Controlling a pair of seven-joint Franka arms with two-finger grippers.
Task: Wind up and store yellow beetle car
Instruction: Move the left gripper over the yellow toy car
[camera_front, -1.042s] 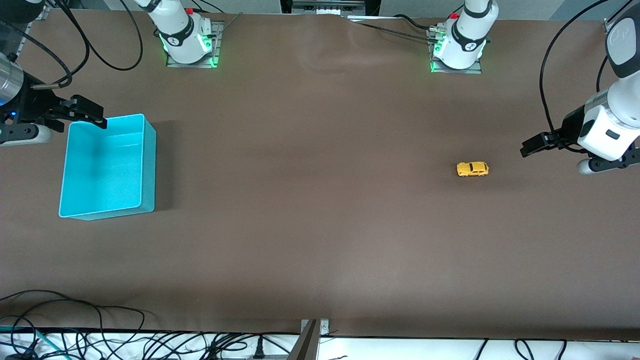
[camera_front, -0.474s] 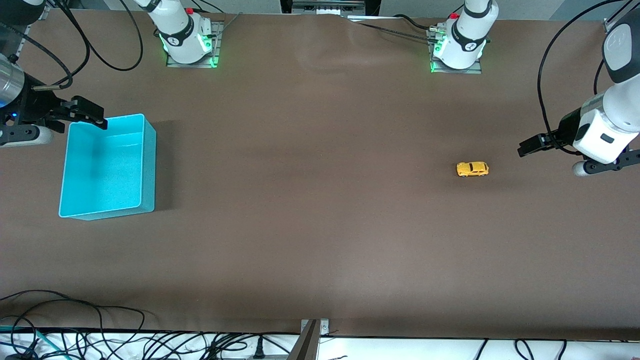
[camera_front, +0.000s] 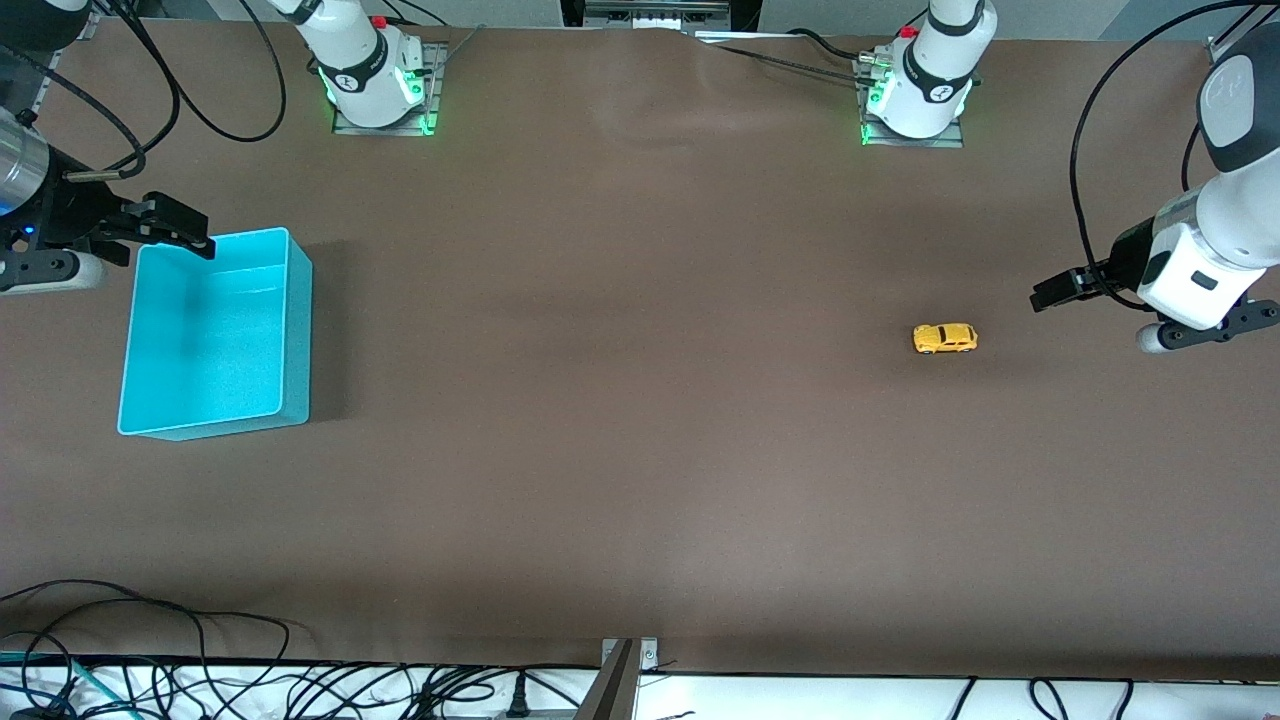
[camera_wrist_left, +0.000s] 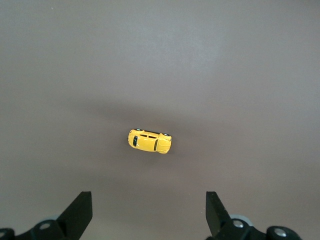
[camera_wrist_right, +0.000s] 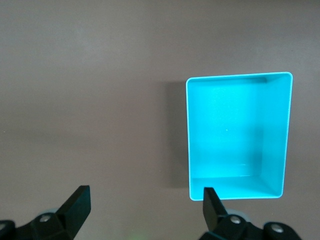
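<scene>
Left tool (camera_front: 1048, 295) nearer yellow beetle car (camera_front: 944, 338)

Front camera overlooks the whole table (camera_front: 640, 400); wrist cameras face down.

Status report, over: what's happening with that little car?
Both tools open: left tool near car, right tool over bin. Car untouched. Nothing in the way.

I see a wide counter (camera_front: 640, 420) covered with a plain brown sheet, evenly lit, with soft shadows. Along its edge nearest the front camera runs a white strip (camera_front: 800, 695) where many black cables (camera_front: 200, 670) lie tangled. At the middle of that edge stands a small metal bracket (camera_front: 628, 655).
</scene>
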